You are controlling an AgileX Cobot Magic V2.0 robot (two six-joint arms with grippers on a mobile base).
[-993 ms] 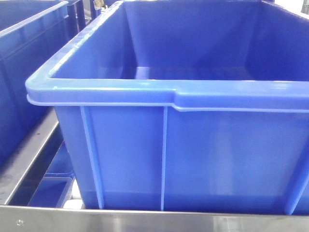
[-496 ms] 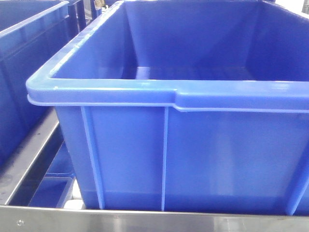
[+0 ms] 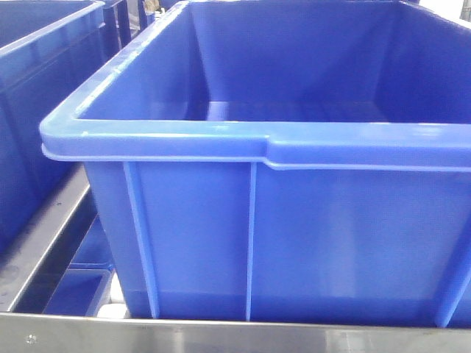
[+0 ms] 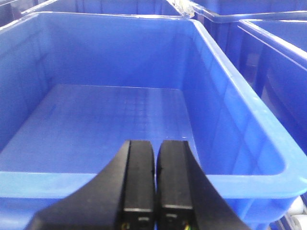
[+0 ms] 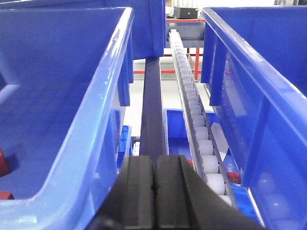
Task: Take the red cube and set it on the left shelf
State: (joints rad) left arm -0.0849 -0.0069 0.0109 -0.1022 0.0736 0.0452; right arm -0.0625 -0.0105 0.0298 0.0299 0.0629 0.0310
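A small bright-red shape [image 5: 3, 163], cut off by the frame edge, lies on the floor of the blue crate [image 5: 72, 96] at the far left of the right wrist view; it may be the red cube. My right gripper [image 5: 155, 165] is shut and holds nothing, over the gap between two crates. My left gripper [image 4: 156, 151] is shut and holds nothing, just above the near rim of an empty blue crate [image 4: 110, 120]. A steel rail [image 3: 221, 334] shows under the big blue crate [image 3: 294, 220]. Neither gripper appears in the front view.
A track of white rollers [image 5: 194, 120] and a dark rail [image 5: 152, 110] run between the crates. Another blue crate [image 5: 259, 72] stands on the right. More crates sit at the left [image 3: 37, 88] and on a lower tier [image 3: 73, 290]. A red speckled patch [image 5: 232, 176] lies under the rollers.
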